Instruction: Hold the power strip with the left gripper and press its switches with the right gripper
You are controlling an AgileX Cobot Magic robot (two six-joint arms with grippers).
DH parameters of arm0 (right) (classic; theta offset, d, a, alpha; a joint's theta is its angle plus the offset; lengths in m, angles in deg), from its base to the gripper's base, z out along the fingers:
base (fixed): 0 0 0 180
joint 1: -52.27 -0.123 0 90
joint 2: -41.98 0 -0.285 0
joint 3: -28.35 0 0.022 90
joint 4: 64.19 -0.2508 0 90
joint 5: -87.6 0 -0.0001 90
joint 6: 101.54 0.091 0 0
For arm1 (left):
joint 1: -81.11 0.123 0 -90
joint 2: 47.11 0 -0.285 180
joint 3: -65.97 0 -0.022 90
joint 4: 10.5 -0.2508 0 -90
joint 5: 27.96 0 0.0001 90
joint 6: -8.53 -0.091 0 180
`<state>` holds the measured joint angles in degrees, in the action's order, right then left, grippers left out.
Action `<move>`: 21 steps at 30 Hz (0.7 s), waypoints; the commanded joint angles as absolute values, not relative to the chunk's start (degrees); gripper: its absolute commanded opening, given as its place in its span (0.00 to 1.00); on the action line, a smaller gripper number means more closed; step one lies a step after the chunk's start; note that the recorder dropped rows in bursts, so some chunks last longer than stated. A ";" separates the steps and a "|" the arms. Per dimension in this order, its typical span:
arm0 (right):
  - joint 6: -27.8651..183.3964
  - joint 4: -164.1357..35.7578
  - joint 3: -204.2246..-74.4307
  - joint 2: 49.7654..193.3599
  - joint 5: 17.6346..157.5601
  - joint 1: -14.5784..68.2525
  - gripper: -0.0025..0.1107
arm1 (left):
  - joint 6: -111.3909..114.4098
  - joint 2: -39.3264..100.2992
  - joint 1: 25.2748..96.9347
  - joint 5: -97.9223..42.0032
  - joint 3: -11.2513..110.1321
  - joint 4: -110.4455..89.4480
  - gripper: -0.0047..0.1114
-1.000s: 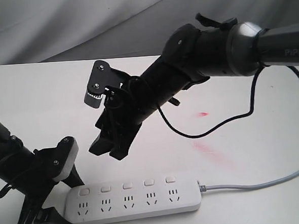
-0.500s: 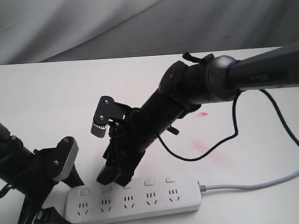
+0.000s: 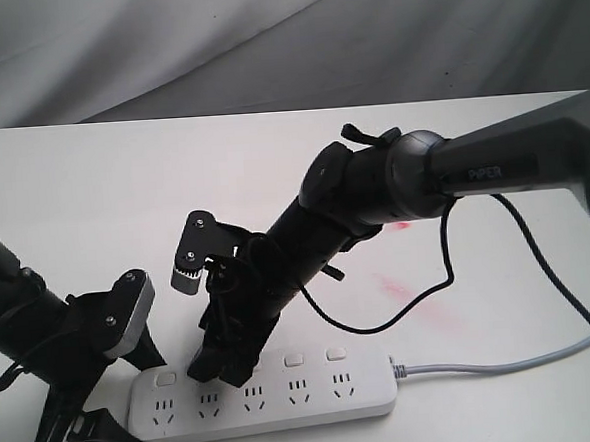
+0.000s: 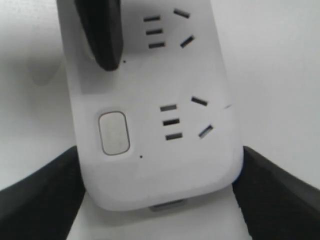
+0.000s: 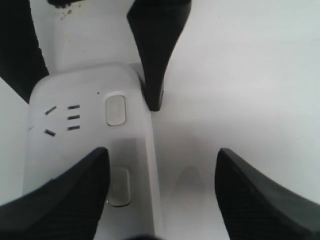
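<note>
The white power strip (image 3: 286,402) lies flat near the table's front edge, its grey cord (image 3: 504,363) running off to the right. My left gripper (image 3: 125,397) is shut on its left end; in the left wrist view both black fingers (image 4: 35,200) press the sides of the power strip (image 4: 150,85). My right gripper (image 3: 219,371) is down on the row of switches (image 3: 295,360), its jaws apart. One of its fingers (image 5: 55,195) sits at the second switch (image 5: 120,187), partly covering it. The first switch (image 5: 115,110) is uncovered.
Red smears (image 3: 410,294) mark the white table (image 3: 73,194) behind the strip. The right arm's black cable (image 3: 448,262) loops over the table behind the strip. A grey cloth backdrop (image 3: 264,43) hangs behind the table.
My right gripper has come down from above the table onto the strip's second switch. The left gripper and the strip have not moved.
</note>
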<state>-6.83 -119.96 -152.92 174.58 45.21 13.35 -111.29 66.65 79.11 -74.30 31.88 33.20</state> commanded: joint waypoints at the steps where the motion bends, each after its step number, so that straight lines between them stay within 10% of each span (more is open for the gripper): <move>1: -7.09 -119.51 -152.86 175.01 46.82 13.37 0.52 | -111.42 66.79 78.83 -72.96 31.61 32.01 0.40; 21: -7.19 -120.25 -152.96 172.81 45.26 13.48 0.52 | -111.42 66.79 78.83 -72.96 31.61 32.11 0.40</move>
